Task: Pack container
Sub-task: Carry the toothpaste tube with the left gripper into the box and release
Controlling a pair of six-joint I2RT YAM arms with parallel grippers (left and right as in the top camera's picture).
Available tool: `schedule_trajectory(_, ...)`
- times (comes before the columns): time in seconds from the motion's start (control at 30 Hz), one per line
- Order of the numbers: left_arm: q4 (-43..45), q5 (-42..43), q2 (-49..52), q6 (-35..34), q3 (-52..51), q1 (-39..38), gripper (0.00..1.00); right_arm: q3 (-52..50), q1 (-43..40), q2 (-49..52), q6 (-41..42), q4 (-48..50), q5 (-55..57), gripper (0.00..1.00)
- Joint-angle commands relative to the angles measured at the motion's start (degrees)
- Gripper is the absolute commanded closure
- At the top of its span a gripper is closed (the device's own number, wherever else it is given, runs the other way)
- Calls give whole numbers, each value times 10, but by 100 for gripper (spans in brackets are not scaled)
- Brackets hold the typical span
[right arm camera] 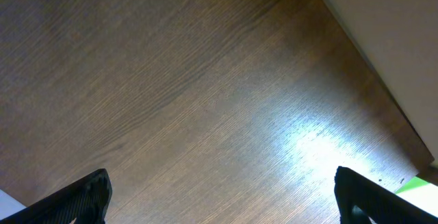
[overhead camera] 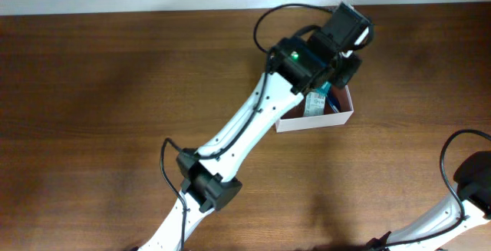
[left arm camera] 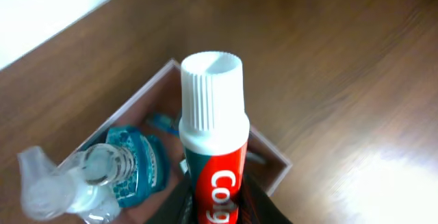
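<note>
Toothpaste tube, pinched by left hand, hangs over container; next it needs lowering inside. Right hand spread.

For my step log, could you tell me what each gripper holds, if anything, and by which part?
Left gripper holds the toothpaste tube by its body, below the white cap; right gripper holds nothing.
</note>
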Motion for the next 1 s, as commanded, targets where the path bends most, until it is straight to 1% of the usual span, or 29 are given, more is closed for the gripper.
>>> schedule_trajectory(0.0,28,-19,-1,65,-59,8,80,-3,-1,3,1,2,9,1)
schedule_trajectory(0.1,55,-19,-1,68,-101,11,80,-3,-1,3,1,2,9,1)
schedule_trajectory(0.13,60,-19,-1,68,-110,11,78,-3,-1,3,1,2,9,1)
schedule_trajectory(0.27,83,-19,0,68,-146,15,76,-3,-1,3,0,2,9,1)
schedule_trajectory(0.53,96,-19,4,67,-188,15,76,-3,-1,3,1,2,9,1)
schedule_trajectory(0.57,96,-19,5,67,-188,15,72,-3,-1,3,0,2,9,1)
schedule_trajectory(0.63,97,-19,5,67,-188,15,60,-3,-1,3,1,2,9,1)
schedule_trajectory(0.67,98,-19,5,67,-188,15,50,-3,-1,3,1,2,9,1)
schedule_trajectory(0.7,99,-19,5,67,-188,15,43,-3,-1,3,1,2,9,1)
schedule_trajectory(0.77,99,-19,5,67,-188,15,36,-3,-1,3,1,2,9,1)
schedule_trajectory(0.87,97,-19,4,67,-186,15,31,-3,-1,3,1,2,9,1)
schedule_trajectory(0.97,93,-19,-6,67,-179,14,30,-3,-1,3,1,2,9,1)
